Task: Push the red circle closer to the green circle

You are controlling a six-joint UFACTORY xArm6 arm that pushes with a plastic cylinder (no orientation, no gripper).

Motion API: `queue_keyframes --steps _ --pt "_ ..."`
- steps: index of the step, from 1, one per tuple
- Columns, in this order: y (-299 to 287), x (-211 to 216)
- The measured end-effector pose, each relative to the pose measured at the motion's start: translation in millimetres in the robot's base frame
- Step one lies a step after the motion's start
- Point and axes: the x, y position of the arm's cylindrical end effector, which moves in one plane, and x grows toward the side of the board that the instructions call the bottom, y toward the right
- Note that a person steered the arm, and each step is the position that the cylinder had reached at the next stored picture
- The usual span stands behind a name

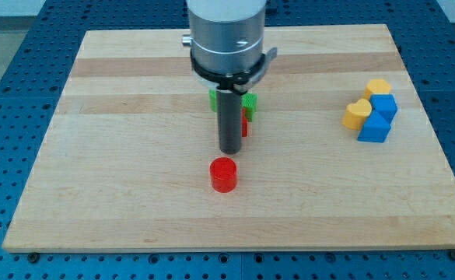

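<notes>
The red circle (224, 174), just below my tip (229, 150), looks light, stiff and slippery on the counter (118, 171); with no claw here to clench or release, I would push its lower side.

Robotics lab, wooden board (134, 194) on blue perforated bench (1, 78)

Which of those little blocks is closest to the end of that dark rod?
The red circle: it sits alone just below my tip, toward the view's bottom. The yellow and blue blocks cluster far at the view's right.
</notes>
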Motion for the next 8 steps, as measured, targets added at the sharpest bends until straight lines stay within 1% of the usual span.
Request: queue_keyframes --steps 1,2,4,5,6,7,8 --pt "-16.0 -4.4" --pt "-8.8 2.2" --pt "39.7 42.3" --pt "44.5 73.5" --pt "21.9 92.3" --pt "15.6 75.4" --pt "14.6 45.4"
